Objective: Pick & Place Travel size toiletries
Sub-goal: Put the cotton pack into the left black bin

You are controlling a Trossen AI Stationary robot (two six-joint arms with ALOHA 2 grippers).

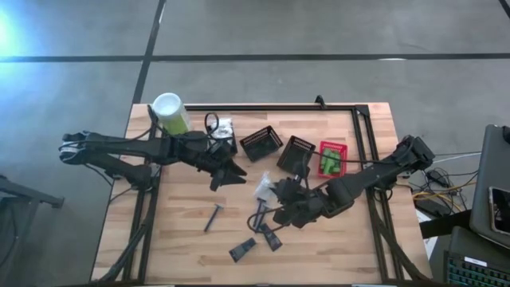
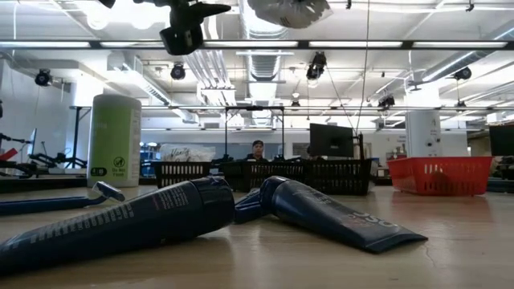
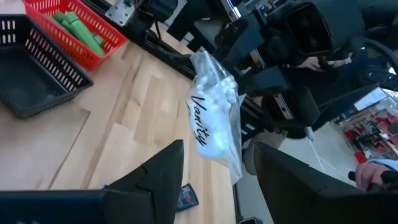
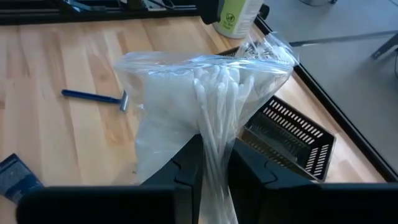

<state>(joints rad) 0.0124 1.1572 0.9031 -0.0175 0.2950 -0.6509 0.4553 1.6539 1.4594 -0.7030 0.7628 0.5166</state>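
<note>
A: Starting at the left, what's there?

B: The pale-green canister (image 1: 170,113) stands at the counter's (image 1: 183,247) far left corner. The left pincer (image 1: 227,171) hovers just right of it with its fingers spread and nothing between them.

A: And the thing being moved?

B: A clear packet of cotton swabs (image 4: 208,118), lifted off the counter near the middle. The right pincer (image 4: 214,168) has its fingers nipped tight on the packet's upper end.

A: How will it handle?

B: I'd judge it very light, soft and crinkly, and the film slippery. Pinching through the swab bundle, as here, looks safer than pinching loose film.

A: Further right?

B: Two black baskets (image 1: 261,143), then the red basket (image 1: 332,158) with green tubes (image 1: 330,163) inside. Dark tubes (image 1: 243,249) and a razor (image 1: 213,217) lie on the near counter.
</note>
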